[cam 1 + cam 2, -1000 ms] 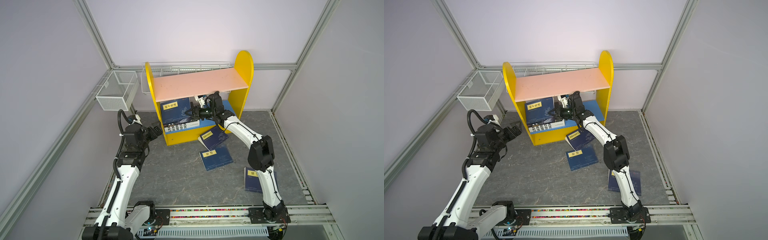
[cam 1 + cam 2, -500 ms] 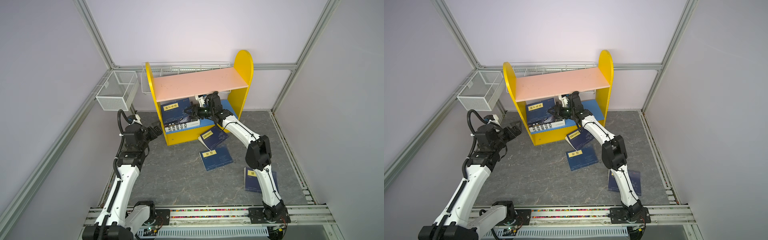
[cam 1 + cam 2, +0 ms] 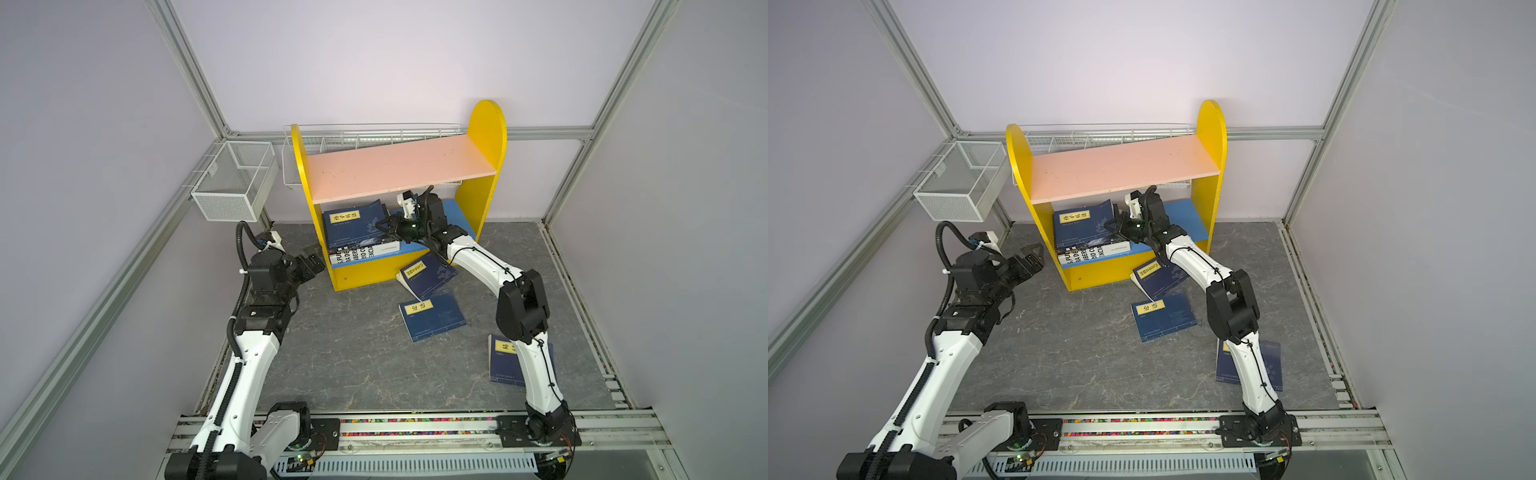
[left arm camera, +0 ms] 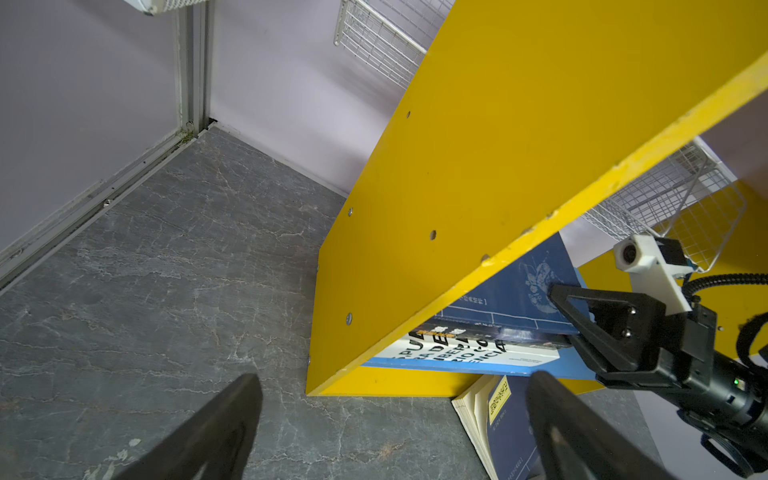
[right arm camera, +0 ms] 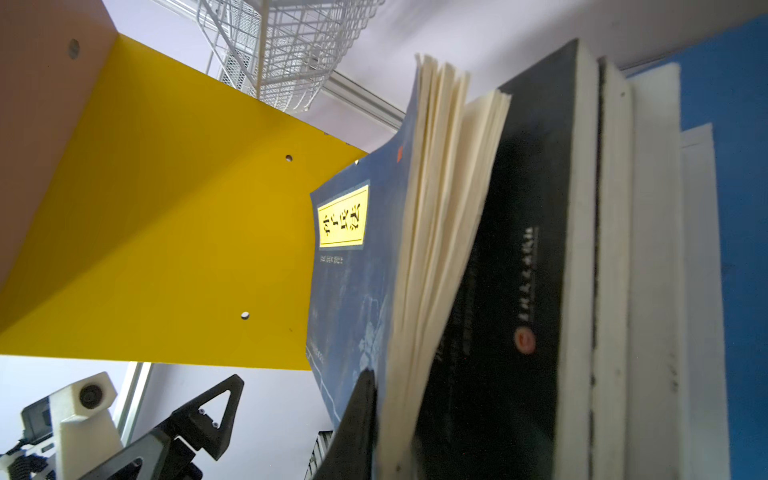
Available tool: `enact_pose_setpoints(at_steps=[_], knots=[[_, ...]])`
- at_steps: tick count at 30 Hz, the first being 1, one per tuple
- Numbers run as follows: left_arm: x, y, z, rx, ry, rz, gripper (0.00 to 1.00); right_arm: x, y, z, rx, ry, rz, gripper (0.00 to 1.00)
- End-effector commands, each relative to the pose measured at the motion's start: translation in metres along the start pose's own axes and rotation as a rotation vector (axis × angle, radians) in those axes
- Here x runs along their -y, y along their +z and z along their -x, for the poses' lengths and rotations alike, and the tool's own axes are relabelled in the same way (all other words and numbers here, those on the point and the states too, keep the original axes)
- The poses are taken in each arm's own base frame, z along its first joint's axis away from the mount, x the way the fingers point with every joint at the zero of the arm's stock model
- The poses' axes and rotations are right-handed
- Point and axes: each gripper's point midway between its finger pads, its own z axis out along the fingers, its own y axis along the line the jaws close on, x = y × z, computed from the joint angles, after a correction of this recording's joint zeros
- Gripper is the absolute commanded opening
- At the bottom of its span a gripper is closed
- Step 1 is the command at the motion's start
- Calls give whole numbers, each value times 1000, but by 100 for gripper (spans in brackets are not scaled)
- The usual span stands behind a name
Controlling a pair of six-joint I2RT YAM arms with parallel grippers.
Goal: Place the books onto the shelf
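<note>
The shelf (image 3: 399,166) (image 3: 1121,166) stands at the back, with its yellow side close in the left wrist view (image 4: 498,166). On its blue lower board lies a stack of books: a thick white one (image 3: 361,253) (image 4: 469,353) at the bottom, black ones (image 5: 523,270) above, a navy book (image 3: 353,222) (image 3: 1081,226) (image 5: 353,270) on top. My right gripper (image 3: 384,226) (image 3: 1113,226) (image 5: 386,399) is shut on the navy book's right edge, which is raised with its pages fanned. Three navy books lie on the floor (image 3: 428,272) (image 3: 432,318) (image 3: 505,361). Left of the shelf, my left gripper (image 3: 313,264) (image 3: 1034,253) (image 4: 395,386) is open and holds nothing.
A white wire basket (image 3: 235,185) hangs on the left wall frame. A long wire basket (image 3: 374,135) runs behind the shelf. One floor book (image 4: 498,415) leans against the shelf's front, and another lies partly under the right arm (image 3: 523,307). The arms' base rail (image 3: 415,428) runs along the front.
The right gripper stays at the navy book on the lower board, shifting only slightly. The left arm has not moved.
</note>
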Motion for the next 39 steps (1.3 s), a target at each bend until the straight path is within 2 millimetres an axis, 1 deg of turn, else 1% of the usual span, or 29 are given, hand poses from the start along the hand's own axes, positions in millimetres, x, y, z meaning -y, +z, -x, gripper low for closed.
enact_pose_setpoints(at_steps=[1,8,11,16,22,29,35,39], knots=[[-4,-3,-3,-2,-5,7,99,-14,-8,7,14,-11,45,13],[-6,-4,-7,-9,-13,9,99,-29,-6,8,-4,-20,117,12],[-6,-3,-7,-12,-17,6,99,-31,-3,7,-11,-3,142,12],[-2,2,-7,-14,-25,-12,99,-27,3,5,-13,17,140,12],[0,21,-7,-19,-38,-33,99,-25,9,-3,-36,24,142,12],[8,39,0,20,-56,-93,99,-20,14,-9,-50,31,127,12],[5,53,2,40,-70,-79,99,-17,17,-16,-68,26,103,13],[9,66,-6,20,-48,-64,99,-15,15,-15,-64,15,76,14]])
